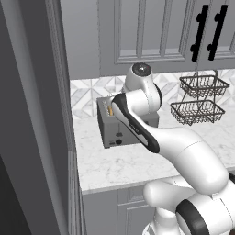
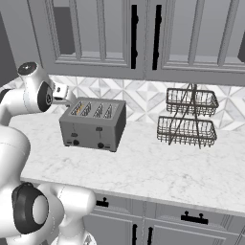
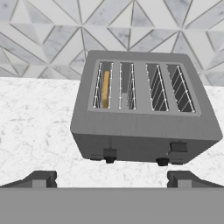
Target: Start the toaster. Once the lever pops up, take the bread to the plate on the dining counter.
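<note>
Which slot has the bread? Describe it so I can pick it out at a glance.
On the white marble counter under the grey wall cabinets stands the boxy grey metal four-slot toaster. In the hand view, the thin golden-tan bread slice stands on edge in its leftmost slot, above the lower of the two front levers; the other three slots look empty.

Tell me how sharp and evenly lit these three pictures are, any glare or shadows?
Left base view: flat even light, no glare, toaster sharp. Right base view: no shadow under the wire basket stand. Hand view: crisp, bread clear in its slot.
</note>
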### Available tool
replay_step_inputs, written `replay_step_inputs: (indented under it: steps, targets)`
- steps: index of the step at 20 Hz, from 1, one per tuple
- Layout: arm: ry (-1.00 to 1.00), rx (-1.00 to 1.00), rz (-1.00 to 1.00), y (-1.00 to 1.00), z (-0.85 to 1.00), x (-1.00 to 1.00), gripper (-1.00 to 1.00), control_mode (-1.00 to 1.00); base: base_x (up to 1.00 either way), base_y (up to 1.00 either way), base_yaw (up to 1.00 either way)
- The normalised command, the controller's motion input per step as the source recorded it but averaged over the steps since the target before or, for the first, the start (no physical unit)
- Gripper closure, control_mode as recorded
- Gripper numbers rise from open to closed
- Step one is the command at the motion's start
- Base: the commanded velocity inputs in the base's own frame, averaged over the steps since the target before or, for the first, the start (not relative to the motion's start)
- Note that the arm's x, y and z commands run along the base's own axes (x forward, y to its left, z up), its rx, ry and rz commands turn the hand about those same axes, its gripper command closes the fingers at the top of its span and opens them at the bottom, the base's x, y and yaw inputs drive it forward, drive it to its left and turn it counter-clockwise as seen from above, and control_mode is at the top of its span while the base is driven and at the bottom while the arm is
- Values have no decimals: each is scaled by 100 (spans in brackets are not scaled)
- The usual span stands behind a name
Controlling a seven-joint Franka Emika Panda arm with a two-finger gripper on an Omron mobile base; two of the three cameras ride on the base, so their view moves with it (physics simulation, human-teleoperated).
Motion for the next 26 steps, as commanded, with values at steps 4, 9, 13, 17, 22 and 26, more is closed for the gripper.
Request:
replay_step_inputs:
  steps: [4, 9, 13, 17, 22, 26]
  targets:
    - [0, 0, 0, 0, 0, 0, -100, -100, 0, 0, 0]
    - [0, 0, 0, 0, 0, 0, -100, -100, 0, 0, 0]
    - [0, 0, 0, 0, 0, 0, -100, -100, 0, 0, 0]
    - [0, 0, 0, 0, 0, 0, -100, -100, 0, 0, 0]
    - [0, 0, 0, 0, 0, 0, -100, -100, 0, 0, 0]
    - [0, 0, 0, 0, 0, 0, -100, -100, 0, 0, 0]
